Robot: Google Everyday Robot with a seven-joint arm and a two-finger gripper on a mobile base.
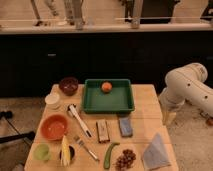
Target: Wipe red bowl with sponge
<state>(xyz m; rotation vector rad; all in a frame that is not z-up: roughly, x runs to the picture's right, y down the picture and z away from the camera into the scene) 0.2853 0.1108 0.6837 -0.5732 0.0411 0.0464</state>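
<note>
At the left side of the counter (146, 102) the red bowl (54, 127) sits upright, just left of a white-handled utensil (79, 120); further right, the sponge (126, 126) lies flat below the green tray (107, 106), near a brown block (103, 131); past the counter's right edge my hand (170, 116) hangs well above table height, fingers apart, holding nothing

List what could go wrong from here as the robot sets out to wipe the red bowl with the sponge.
1. The brown block lies close beside the sponge; the gripper, raised beside the right edge of the table, might grab the wrong one.
2. The white-handled utensil lies between sponge and red bowl and could be knocked on the way across.
</note>
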